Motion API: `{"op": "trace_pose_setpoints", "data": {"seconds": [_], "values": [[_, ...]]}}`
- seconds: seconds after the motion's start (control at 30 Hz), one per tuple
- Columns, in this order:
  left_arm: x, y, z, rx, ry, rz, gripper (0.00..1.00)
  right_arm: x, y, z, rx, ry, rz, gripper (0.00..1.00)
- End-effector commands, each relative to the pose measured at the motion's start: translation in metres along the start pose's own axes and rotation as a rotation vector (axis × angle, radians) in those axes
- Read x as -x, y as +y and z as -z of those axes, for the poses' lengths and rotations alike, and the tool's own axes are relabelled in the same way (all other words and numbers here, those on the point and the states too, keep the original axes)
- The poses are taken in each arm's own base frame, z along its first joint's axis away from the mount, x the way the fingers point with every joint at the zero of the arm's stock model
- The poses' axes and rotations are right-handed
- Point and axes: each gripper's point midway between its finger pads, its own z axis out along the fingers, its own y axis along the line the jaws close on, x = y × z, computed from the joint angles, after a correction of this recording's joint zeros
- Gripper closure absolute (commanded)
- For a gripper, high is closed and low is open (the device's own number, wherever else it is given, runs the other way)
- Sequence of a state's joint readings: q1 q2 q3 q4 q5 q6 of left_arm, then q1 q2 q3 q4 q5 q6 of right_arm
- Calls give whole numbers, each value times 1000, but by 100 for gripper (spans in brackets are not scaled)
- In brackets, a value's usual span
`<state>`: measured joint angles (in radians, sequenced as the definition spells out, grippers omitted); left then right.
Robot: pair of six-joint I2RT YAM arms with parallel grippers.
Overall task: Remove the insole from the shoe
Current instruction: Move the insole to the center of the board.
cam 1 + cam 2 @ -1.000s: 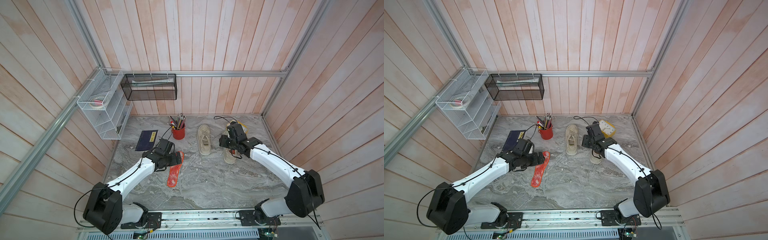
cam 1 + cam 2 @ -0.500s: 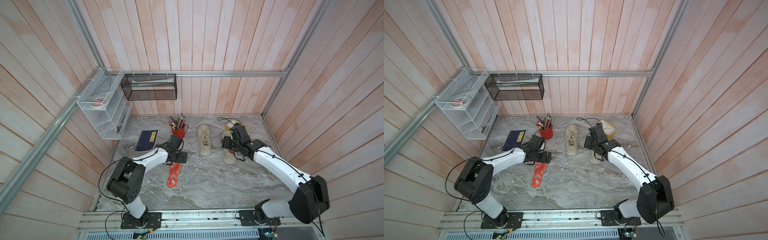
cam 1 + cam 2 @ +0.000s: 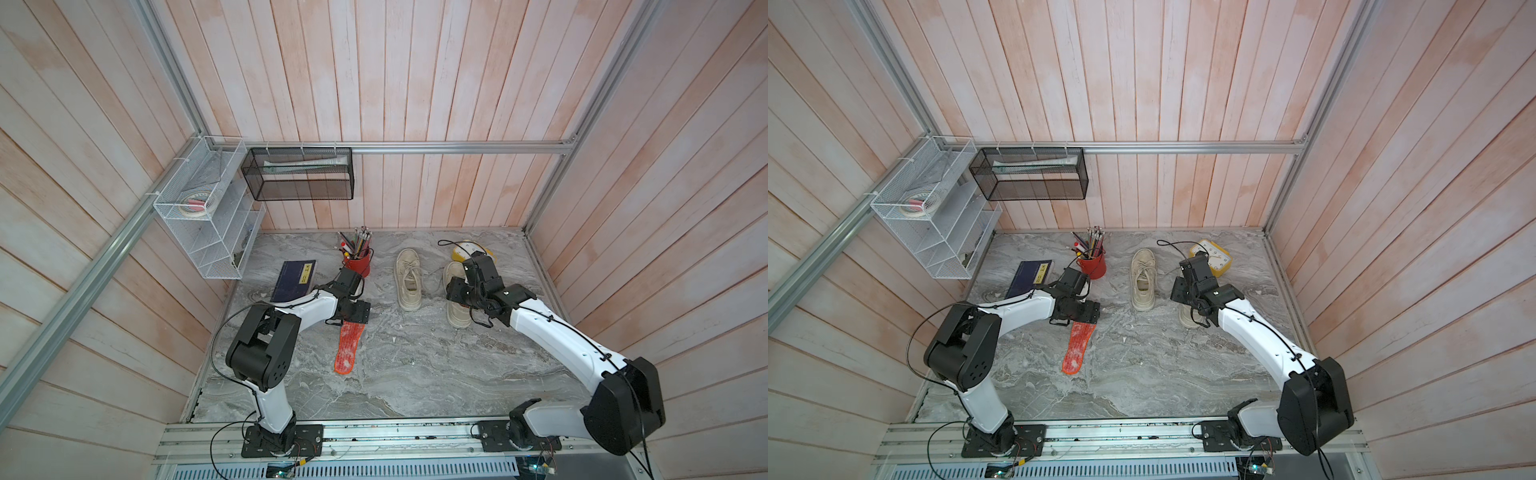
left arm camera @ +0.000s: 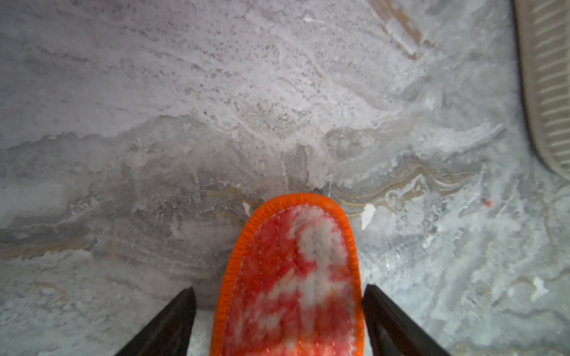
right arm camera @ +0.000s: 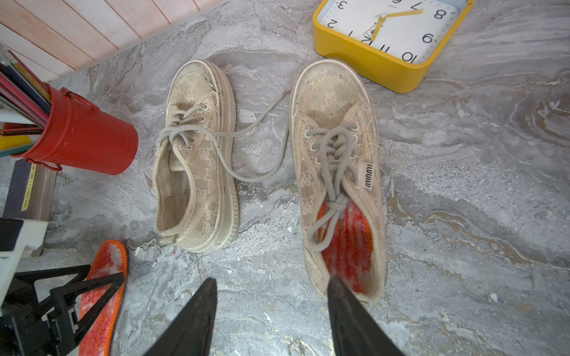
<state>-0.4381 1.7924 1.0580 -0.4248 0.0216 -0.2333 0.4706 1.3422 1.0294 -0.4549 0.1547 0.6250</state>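
Though agape, left pincer (image 4: pixel 279 287) astride insole (image 4: pixel 294 243).

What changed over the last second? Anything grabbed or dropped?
The left arm swung its elbow forward and to the right; the left gripper stayed over one end of the loose insole, fingers open. The right gripper, also open, shifted slightly to its right above the shoe that still holds a second insole. Nothing grabbed or dropped. Loose insole and shoe stayed put.
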Motion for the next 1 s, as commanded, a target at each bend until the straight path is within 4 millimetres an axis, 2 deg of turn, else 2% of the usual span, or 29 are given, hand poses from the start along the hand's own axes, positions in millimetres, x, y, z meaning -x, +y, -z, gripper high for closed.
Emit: {"op": "trace_pose_setpoints", "data": {"seconds": [0.0, 0.3, 0.4, 0.5, 0.63, 0.73, 0.83, 0.97], "values": [[-16, 12, -2, 38, 34, 22, 18, 0, -2, 3, 5, -1, -10, 41], [-29, 33, 12, 122, 11, 83, 24, -2, 1, -3, 14, 18, 0, 41], [-20, 28, 18, 97, -18, 81, 15, -1, 1, -4, 11, 24, 9, 41], [7, 18, 37, 56, -104, 75, 10, 1, -8, -5, -18, 48, 23, 42], [58, -11, 90, -97, -306, 87, 9, -3, -35, -14, -60, 133, 11, 46], [81, -38, 127, -266, -417, 125, 10, -7, -54, -24, -125, 206, 15, 50], [87, -63, 149, -389, -472, 144, 12, -6, -71, -33, -189, 240, 20, 54], [78, -106, 159, -492, -472, 79, 14, -6, -78, -48, -178, 263, 18, 60]]}}
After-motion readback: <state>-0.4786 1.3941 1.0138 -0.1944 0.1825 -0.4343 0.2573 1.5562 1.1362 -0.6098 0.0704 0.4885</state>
